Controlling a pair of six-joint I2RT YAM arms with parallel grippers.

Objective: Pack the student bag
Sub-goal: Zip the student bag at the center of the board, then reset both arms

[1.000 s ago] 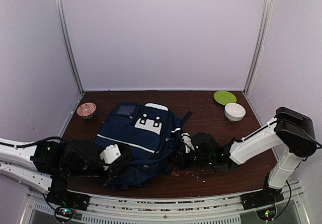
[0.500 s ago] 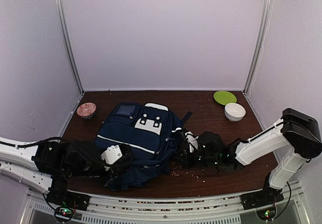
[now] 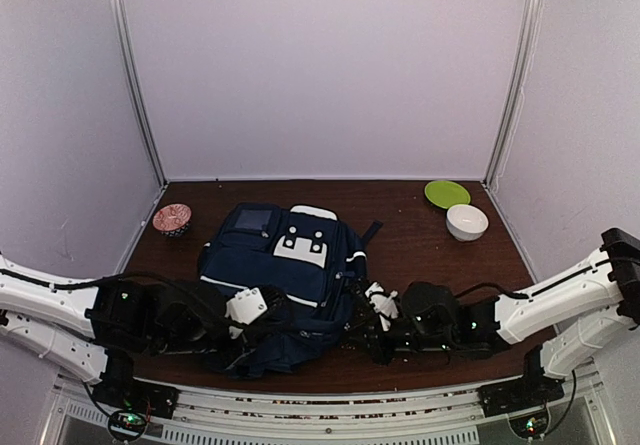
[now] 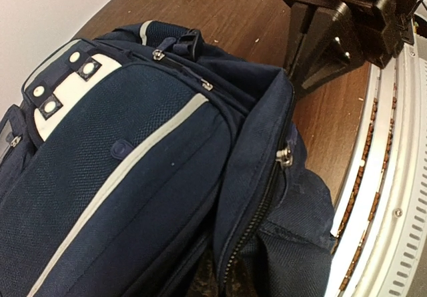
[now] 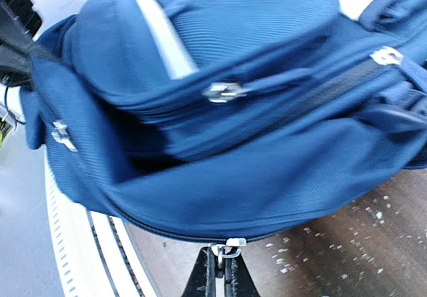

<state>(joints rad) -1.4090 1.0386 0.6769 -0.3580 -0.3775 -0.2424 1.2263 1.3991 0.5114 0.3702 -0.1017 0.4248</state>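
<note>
Fingers (image 5: 202, 282) of the right gripper (image 3: 366, 317) pinch together on a small metal zipper pull (image 5: 227, 245) — no gap between them, the pull caught at their very tips. Just beyond the tips the student bag (image 3: 285, 265) fills the right wrist view: navy fabric, a white stripe (image 5: 160, 30) across the front pocket, a second silver pull (image 5: 223, 92) higher up on that pocket's zip. The held pull hangs from the bag's lowest seam, the edge nearest these fingers. To their right lies the brown table (image 5: 347, 243), speckled with pale crumbs (image 5: 377, 215).

Left gripper (image 3: 258, 317) is closed as well and pushed against the bag's near left corner. Its fingers are hidden from its own camera, and whether cloth is caught between them cannot be told. Ahead of it a zip track (image 4: 257, 210) runs down the edge of a raised flap; a white patch (image 4: 70, 90) with studs sits further off. The right gripper — black, low over the table — faces it from beyond the flap.

The bag lies between the two grippers, toward the table's front. Well beyond the right fingers are a green plate (image 3: 446, 193) and a white bowl (image 3: 466, 222). Well beyond the left ones is a small patterned bowl (image 3: 172, 218).
</note>
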